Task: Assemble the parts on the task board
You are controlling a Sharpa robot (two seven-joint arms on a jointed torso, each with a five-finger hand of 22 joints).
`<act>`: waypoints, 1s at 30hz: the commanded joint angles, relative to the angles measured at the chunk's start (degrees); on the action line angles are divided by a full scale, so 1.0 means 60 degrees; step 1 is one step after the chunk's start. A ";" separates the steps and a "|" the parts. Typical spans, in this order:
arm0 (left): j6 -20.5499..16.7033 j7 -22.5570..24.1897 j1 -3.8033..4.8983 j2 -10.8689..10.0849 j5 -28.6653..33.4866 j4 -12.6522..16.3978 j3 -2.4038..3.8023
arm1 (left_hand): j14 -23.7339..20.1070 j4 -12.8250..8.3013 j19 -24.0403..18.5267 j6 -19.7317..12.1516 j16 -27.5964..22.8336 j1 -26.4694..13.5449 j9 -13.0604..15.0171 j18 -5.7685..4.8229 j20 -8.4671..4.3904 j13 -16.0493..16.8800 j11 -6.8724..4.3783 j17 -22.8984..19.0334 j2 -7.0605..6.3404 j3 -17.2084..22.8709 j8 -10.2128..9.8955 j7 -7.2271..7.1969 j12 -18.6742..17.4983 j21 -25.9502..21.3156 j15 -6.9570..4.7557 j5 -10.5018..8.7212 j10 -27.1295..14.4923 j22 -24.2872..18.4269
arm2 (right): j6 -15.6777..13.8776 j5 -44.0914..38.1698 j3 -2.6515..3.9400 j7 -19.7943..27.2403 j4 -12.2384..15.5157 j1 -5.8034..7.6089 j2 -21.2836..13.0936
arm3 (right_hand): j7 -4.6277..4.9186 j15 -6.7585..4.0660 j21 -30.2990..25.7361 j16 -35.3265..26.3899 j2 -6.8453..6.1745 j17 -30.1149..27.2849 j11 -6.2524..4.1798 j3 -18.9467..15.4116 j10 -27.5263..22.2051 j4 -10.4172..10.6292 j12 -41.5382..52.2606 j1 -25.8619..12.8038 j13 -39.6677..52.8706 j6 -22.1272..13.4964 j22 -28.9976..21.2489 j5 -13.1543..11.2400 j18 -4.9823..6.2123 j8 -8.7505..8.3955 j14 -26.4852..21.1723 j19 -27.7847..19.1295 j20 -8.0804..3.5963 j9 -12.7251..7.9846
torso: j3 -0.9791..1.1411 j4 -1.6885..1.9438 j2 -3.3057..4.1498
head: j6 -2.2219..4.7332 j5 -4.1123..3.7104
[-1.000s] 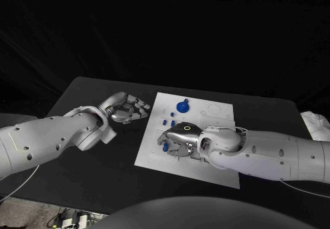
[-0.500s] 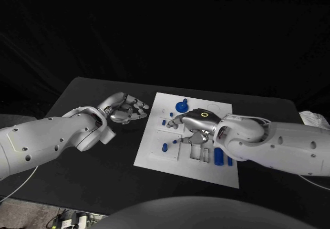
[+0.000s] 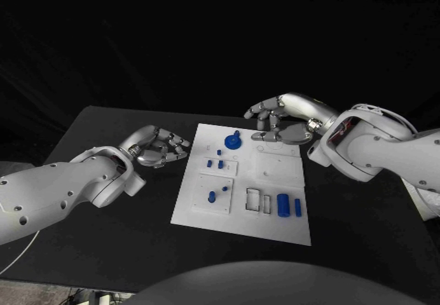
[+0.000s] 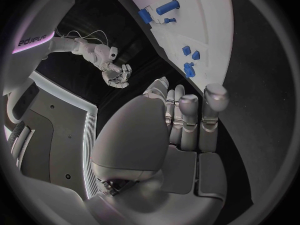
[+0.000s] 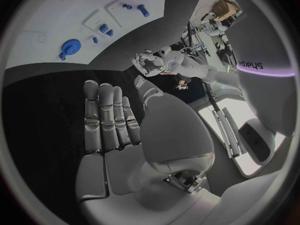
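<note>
The white task board [image 3: 275, 166] lies in the middle of the black table. On it, a blue gear [image 3: 233, 141] stands near the far edge, small blue pegs [image 3: 215, 164] sit below it, and two blue cylinders [image 3: 288, 205] lie beside empty slots near the front right. My right hand [image 3: 280, 121] hovers over the board's far edge with fingers spread, holding nothing. My left hand [image 3: 158, 146] is just left of the board, fingers apart and empty. The left wrist view shows its bent fingers [image 4: 187, 120] and the board [image 4: 206, 15]; the right wrist view shows flat fingers [image 5: 109, 117] and the gear [image 5: 70, 47].
The black table [image 3: 110, 210] extends left and in front of the board. My right forearm [image 3: 376, 146] crosses the table's far right corner, and my left forearm [image 3: 64, 190] lies over its left side.
My right hand has lifted off the middle of the board and moved to its far edge, opening out. The blue cylinders it covered now show. The left hand has barely moved.
</note>
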 commanded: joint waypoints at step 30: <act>-0.0001 0.0111 0.0011 0.0094 0.0097 0.0117 0.0022 | -0.0063 -0.0002 -0.0038 0.0042 -0.0049 0.0028 -0.0003 0.0148 0.0007 -0.0010 0.0036 -0.0004 0.0078 0.0078 -0.0046 0.0083 0.0058 -0.0041 0.0024 0.0048 -0.0045 0.0920 | 0.8254 0.0816 -0.0122 -0.7140 -0.0976 0.0190 0.1123 | -0.0605 -0.1172 0.8026 0.4723 0.0524 0.9099 -0.0939 -0.1710 0.6461 0.1575 0.8056 -0.5035 0.9593 0.3542 0.2403 -0.1338 -0.1371 0.0605 0.5750 0.5199 -0.1268 0.0584 | -0.0101 -0.0065 0.0135 | 0.0002 -0.0389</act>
